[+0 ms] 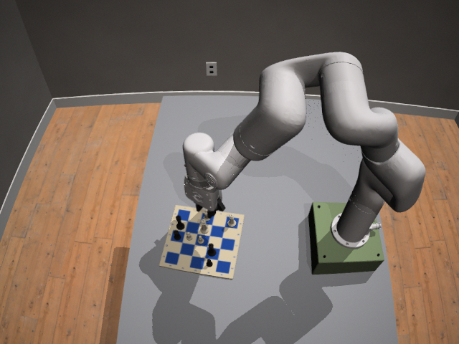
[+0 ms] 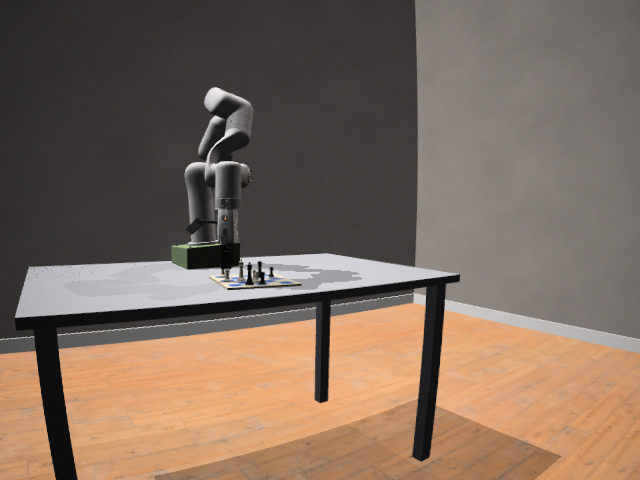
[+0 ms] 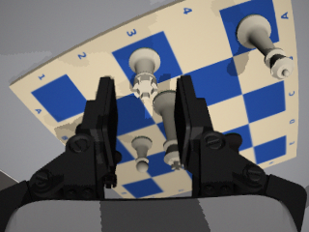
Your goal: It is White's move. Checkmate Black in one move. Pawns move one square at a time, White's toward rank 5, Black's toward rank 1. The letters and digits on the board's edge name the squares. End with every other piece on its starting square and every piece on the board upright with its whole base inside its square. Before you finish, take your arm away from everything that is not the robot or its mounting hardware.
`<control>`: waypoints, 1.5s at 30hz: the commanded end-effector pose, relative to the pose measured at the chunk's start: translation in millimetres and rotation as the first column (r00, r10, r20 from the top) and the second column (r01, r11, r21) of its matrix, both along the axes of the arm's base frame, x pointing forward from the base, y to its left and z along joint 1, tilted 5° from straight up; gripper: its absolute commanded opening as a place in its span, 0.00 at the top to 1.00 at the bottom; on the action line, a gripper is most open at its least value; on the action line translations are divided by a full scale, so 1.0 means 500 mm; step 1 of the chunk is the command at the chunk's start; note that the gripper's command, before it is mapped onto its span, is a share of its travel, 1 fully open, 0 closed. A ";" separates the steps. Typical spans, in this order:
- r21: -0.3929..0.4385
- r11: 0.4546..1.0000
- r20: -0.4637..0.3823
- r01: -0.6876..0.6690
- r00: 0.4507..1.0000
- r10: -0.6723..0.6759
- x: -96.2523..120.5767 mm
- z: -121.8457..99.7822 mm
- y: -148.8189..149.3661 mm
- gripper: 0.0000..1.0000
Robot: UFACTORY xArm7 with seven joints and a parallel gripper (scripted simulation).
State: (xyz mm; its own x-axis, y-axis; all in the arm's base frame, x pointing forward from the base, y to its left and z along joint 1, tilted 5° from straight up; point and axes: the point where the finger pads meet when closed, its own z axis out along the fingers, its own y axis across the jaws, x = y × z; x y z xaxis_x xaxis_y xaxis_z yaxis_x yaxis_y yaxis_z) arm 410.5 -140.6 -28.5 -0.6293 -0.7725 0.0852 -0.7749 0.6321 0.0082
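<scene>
The small blue and cream chessboard (image 1: 204, 240) lies on the grey table. My gripper (image 1: 208, 211) hangs over the board's far edge with its fingers partly open and nothing between them. In the wrist view the gripper (image 3: 145, 87) frames a tall white piece (image 3: 169, 123) that stands below on the board, close to the right finger. A white piece (image 3: 145, 65) stands on A3, another white piece (image 3: 258, 33) on A5, and a white pawn (image 3: 142, 151) lower down. Several black pieces stand on the board, among them a tall black piece (image 1: 179, 223) and another black piece (image 1: 211, 249).
The green base block (image 1: 344, 236) of the arm sits to the right of the board. The table edge runs near the board in the exterior view (image 2: 248, 302). The arm's links arch over the back of the table.
</scene>
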 end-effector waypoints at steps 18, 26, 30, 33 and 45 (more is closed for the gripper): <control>-0.001 1.000 0.004 0.000 1.000 0.000 0.003 0.002 -0.001 0.63; -0.001 1.000 0.004 0.000 1.000 0.000 0.003 0.002 -0.001 0.63; -0.001 1.000 0.004 0.000 1.000 0.000 0.003 0.002 -0.001 0.63; -0.001 1.000 0.004 0.000 1.000 0.000 0.003 0.002 -0.001 0.63; -0.001 1.000 0.004 0.000 1.000 0.000 0.002 -0.011 -0.002 0.63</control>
